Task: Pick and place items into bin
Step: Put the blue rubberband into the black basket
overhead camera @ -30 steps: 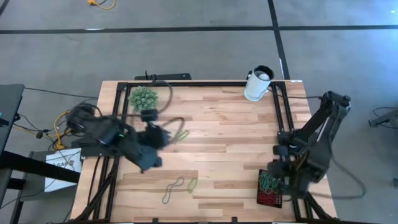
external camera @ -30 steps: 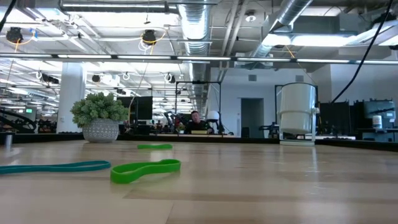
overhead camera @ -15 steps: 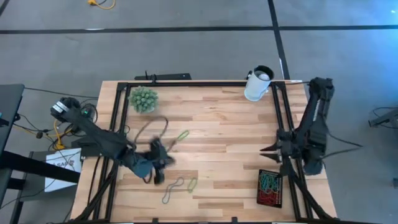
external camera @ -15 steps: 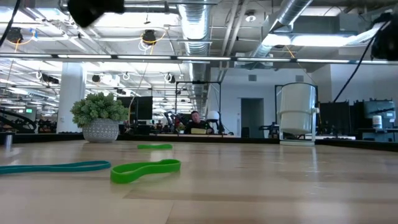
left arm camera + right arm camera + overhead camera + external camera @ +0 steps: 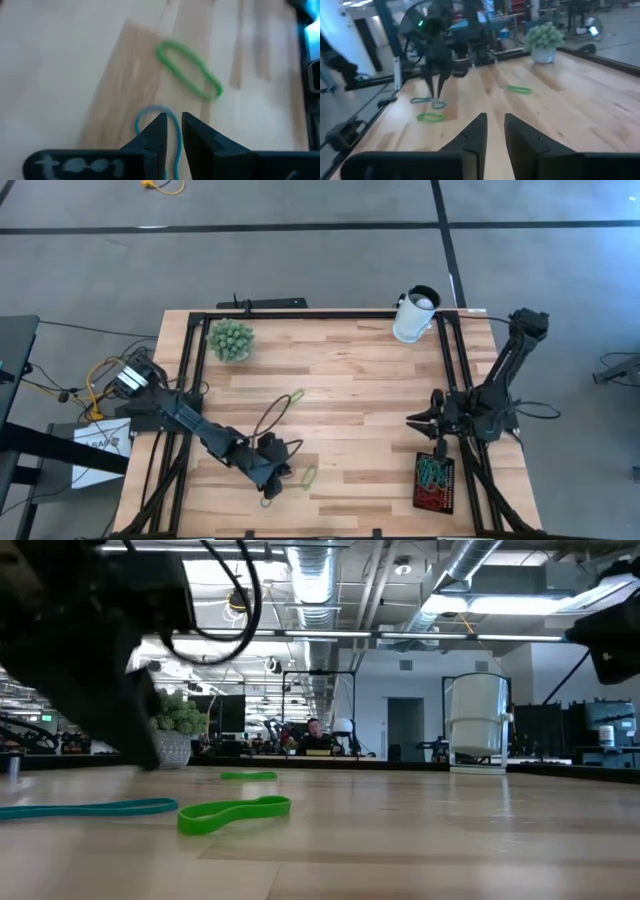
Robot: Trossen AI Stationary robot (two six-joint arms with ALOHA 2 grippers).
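**Three bands loose on the desk, a heap already in the bin**

Most of the job looks done to me. The wooden desk is nearly bare, and I count only three rubber bands on it outside the bin.

My left arm reaches across the near half of the desk. Its gripper hangs directly over one of those bands. The jaws are released to a narrow gap with nothing between them. My right arm waits at the right edge, just beyond the bin. Its gripper is also slightly parted and empty, pointing back across the desk.

The bin, a small black tray, sits at the near right corner. It holds a tangle of green and red bands. I can't count them from above, but they cover most of its floor. The white cup stands at the far edge, and I can't see whether anything is in it. The potted green plant sits far left, well clear of the work.

What's left, as I judge it:
- **Teal band**: flat on the wood, directly under the left gripper's tips and not yet pinched.
- **Bright green band**: just beside the teal one and apart from it.
- **Yellow-green band**: near the middle of the desk, well away from the other two.
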